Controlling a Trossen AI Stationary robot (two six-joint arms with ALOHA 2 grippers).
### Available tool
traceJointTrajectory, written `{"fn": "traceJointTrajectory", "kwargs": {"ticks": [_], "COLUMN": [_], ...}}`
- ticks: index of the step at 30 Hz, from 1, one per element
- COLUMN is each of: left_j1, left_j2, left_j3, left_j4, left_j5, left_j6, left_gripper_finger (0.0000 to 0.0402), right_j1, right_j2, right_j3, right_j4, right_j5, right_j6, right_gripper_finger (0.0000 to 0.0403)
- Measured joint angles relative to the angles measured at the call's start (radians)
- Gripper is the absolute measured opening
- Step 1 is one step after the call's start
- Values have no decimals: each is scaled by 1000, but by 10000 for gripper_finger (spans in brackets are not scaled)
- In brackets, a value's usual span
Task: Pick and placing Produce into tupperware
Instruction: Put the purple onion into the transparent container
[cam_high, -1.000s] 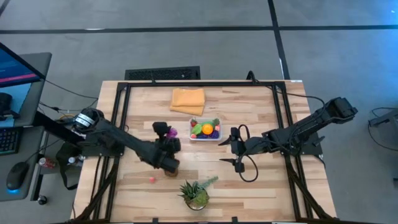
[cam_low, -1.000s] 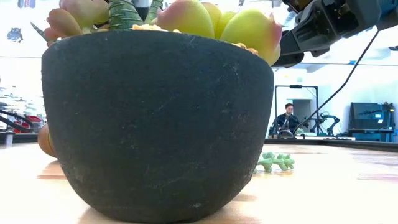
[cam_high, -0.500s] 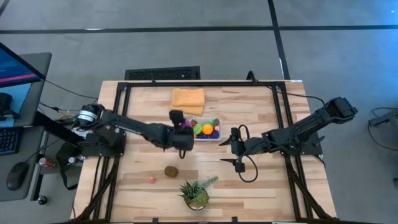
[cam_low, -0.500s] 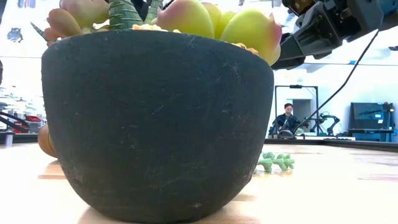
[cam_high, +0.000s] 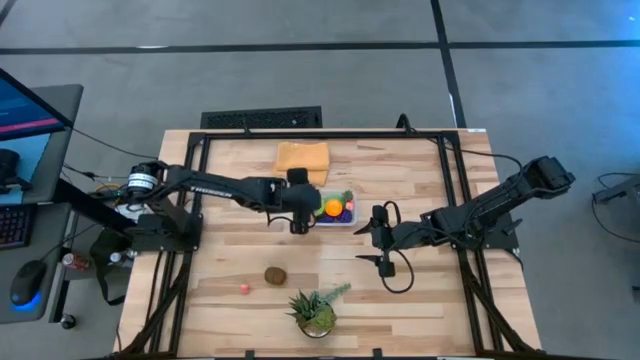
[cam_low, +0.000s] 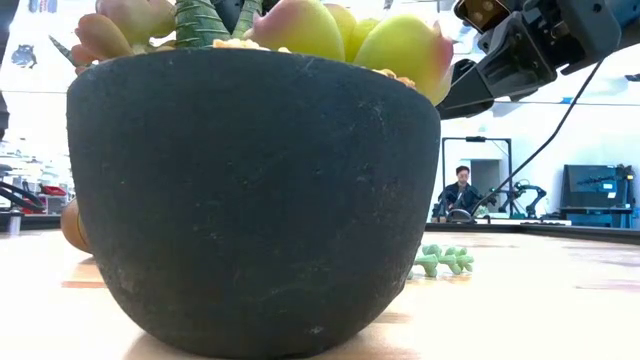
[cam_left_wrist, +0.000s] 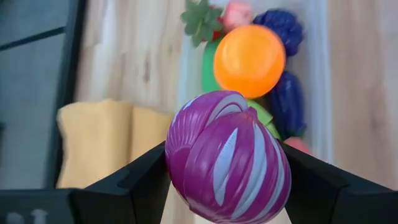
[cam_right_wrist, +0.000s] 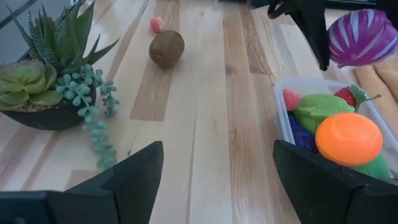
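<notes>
My left gripper (cam_high: 300, 214) hangs beside the left end of the clear tub (cam_high: 345, 219) and is shut on a purple piece of produce with pale stripes (cam_left_wrist: 227, 165), seen also in the right wrist view (cam_right_wrist: 362, 37). The tub (cam_right_wrist: 281, 106) holds an orange ball (cam_right_wrist: 348, 138) and green, purple and red pieces. A brown kiwi-like piece (cam_high: 275, 275) and a small pink piece (cam_high: 244, 288) lie on the table nearer the near edge. My right gripper (cam_high: 383, 247) waits open to the right of the tub. My left gripper pinches the purple striped piece between its two fingers, one on each side of its round body (cam_left_wrist: 177, 155). The fingers (cam_right_wrist: 313, 34) come at it from above, pointing down. The piece is lifted clear of the table, next to the tub's left end.
A potted spiky plant (cam_high: 315, 312) with a trailing green sprig (cam_right_wrist: 93, 112) stands by the near edge; its dark pot (cam_low: 250, 200) fills the low view. A folded orange cloth (cam_high: 302, 160) lies behind the tub. A person sits far off in the room (cam_low: 462, 190).
My left gripper has travelled toward the table's right, up to the tub, carrying the purple striped piece with it. Its arm has swung away from over the brown piece, which now shows fully on the table.
</notes>
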Motion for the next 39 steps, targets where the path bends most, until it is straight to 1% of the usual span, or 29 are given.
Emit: {"fn": "traceJointTrajectory", "kwargs": {"ticks": [7,13,15,19,23,29,33,39], "left_j1": [56,81,86,88,88,88,88,89], "left_j2": [0,0,0,0,0,0,2,51], "left_j3": [0,0,-11,-43,-71,-73,-73,-71], "left_j4": [59,62,88,133,137,149,181,216], "left_j5": [205,318,350,366,367,367,416,420], "left_j6": [9,7,4,2,3,4,10,17], "left_gripper_finger": [242,243,243,243,243,243,243,243], "right_j1": [0,0,0,0,0,0,0,0], "right_j2": [0,0,0,0,0,0,0,0], "right_j3": [0,0,0,0,0,0,0,0], "right_j4": [0,0,0,1,2,11,17,19], "right_j5": [0,0,0,0,0,0,0,0], "right_j6": [0,0,0,0,0,0,0,0], "right_gripper_finger": [296,296,296,296,296,296,296,296]}}
